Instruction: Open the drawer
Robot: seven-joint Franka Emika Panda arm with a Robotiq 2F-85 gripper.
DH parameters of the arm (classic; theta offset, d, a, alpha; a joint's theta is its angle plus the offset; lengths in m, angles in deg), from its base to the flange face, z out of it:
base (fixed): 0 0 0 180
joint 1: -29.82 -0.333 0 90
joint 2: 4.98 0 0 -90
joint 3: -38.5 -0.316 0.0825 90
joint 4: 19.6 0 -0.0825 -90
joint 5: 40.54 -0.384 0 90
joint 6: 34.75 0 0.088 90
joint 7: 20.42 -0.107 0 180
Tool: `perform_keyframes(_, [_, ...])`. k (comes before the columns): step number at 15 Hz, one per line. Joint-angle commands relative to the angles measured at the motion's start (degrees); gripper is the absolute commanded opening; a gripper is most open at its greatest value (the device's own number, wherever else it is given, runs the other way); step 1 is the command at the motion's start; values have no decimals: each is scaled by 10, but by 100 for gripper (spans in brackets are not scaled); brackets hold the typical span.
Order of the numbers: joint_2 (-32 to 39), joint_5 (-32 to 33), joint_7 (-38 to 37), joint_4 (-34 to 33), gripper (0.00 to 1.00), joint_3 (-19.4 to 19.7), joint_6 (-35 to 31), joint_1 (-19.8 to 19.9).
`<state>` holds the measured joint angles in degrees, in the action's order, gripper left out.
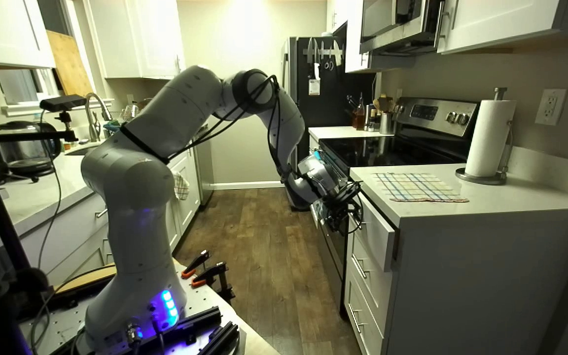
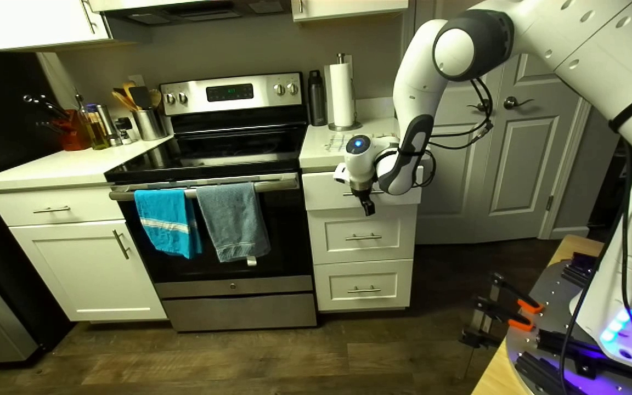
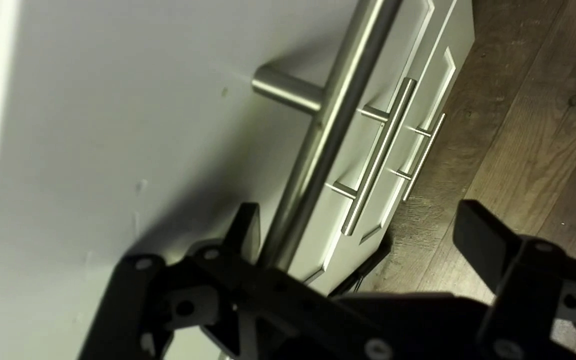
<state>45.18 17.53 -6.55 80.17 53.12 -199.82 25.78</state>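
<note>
Drawer [image 1: 376,234] below front edge of worktop [image 1: 520,195], by outer corner, front standing proud: ajar. Gripper [image 3: 360,215] hangs lower than that edge, jaws apart, straddling bar handle [image 3: 329,125]; one finger [image 3: 244,225] apparently behind bar, probably for hooking pull; opposite finger [image 3: 483,240] stands clear

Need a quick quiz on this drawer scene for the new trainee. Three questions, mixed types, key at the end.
1. True or false: in the wrist view, the pincer is open.
2. What hangs next to the bright blue towel on the oven handle?
A) a grey-blue towel
B) an oven mitt
C) an apron
3. Fill in: the partly open drawer is the ____ of three stacked.

Key: 1. True. 2. A. 3. Top.
</note>
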Motion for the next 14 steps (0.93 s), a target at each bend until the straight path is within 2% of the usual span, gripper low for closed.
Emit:
perform_keyframes(1, [-7,35,-2,62,100,-17,-41,-26])
perform_keyframes(7, [-6,78,-6,60,100,-11,-46,-27])
perform_keyframes(8, [0,56,-2,1,100,6,-6,0])
perform_keyframes(14, [0,59,-3,1,100,6,-7,0])
